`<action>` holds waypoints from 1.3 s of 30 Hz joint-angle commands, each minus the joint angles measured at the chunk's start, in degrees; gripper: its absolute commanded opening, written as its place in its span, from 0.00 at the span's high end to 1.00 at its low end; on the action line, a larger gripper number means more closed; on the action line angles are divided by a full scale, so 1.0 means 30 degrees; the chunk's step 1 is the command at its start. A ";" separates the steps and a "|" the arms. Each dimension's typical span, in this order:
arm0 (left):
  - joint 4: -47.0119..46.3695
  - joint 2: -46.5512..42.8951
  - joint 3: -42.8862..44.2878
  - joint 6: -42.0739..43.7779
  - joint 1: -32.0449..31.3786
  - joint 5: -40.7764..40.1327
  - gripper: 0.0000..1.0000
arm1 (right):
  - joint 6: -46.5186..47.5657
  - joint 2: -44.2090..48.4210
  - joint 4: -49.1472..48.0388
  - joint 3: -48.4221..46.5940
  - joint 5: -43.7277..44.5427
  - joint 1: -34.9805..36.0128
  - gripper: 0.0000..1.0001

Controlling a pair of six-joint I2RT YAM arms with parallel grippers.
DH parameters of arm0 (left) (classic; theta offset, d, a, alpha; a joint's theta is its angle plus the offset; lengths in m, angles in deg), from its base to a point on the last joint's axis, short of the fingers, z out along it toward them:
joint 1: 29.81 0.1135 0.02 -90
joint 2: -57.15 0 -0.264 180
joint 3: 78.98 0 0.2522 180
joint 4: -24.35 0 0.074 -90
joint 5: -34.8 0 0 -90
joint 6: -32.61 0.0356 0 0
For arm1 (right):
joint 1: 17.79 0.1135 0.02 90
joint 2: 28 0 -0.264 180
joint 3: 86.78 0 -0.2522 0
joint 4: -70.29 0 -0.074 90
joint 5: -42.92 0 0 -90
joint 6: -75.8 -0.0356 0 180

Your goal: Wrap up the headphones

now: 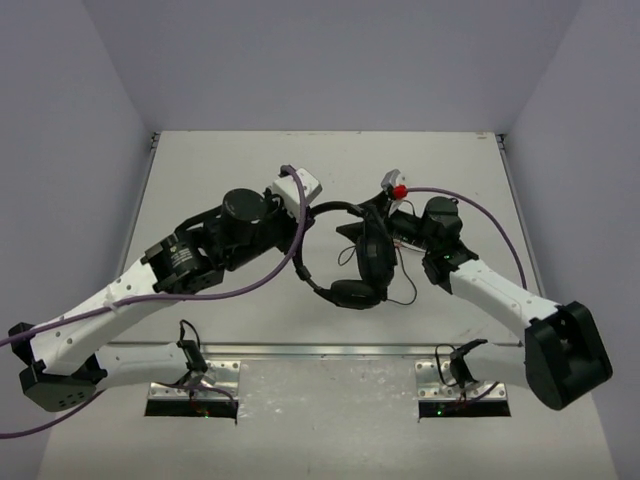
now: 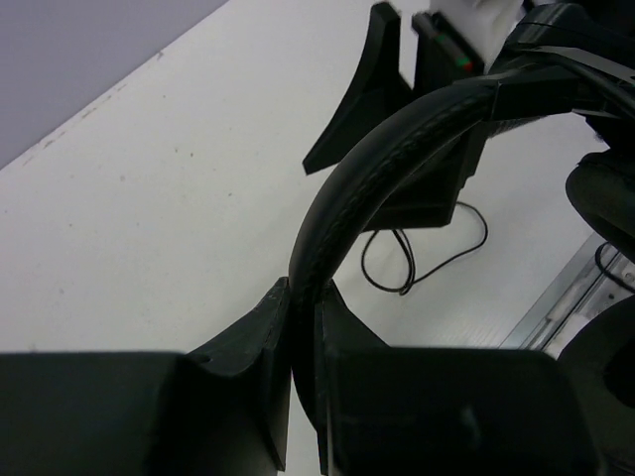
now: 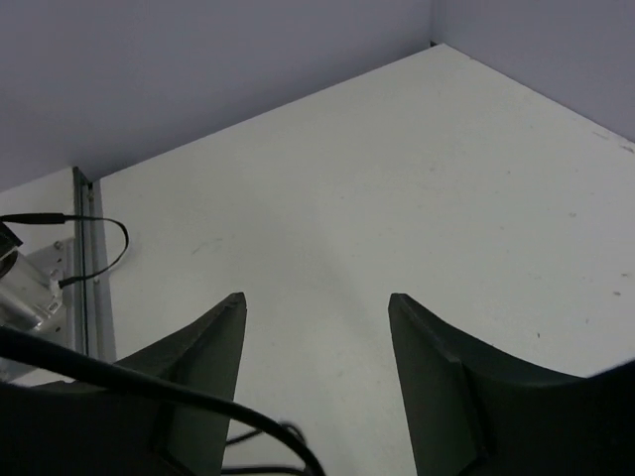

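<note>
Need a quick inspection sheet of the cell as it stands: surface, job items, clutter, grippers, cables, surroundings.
Surface: white table, only faint specks; metal rail along the near edge.
Job's things: black headphones mid-table between the arms; their thin cable lies in a loose loop, not wrapped.
Clutter: nothing seen.
Grippers: left gripper shut on the headband; right gripper open, nothing between its fingers.
Cables: purple cables run along both arms.
Surroundings: plain pale walls on three sides.
</note>
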 commanded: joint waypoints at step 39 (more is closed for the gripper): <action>-0.3755 0.1386 0.8184 -0.6896 -0.0209 -1.2437 1.00 | -1.2089 -1.2144 -1.8648 -0.1294 -0.7285 0.1864 0.08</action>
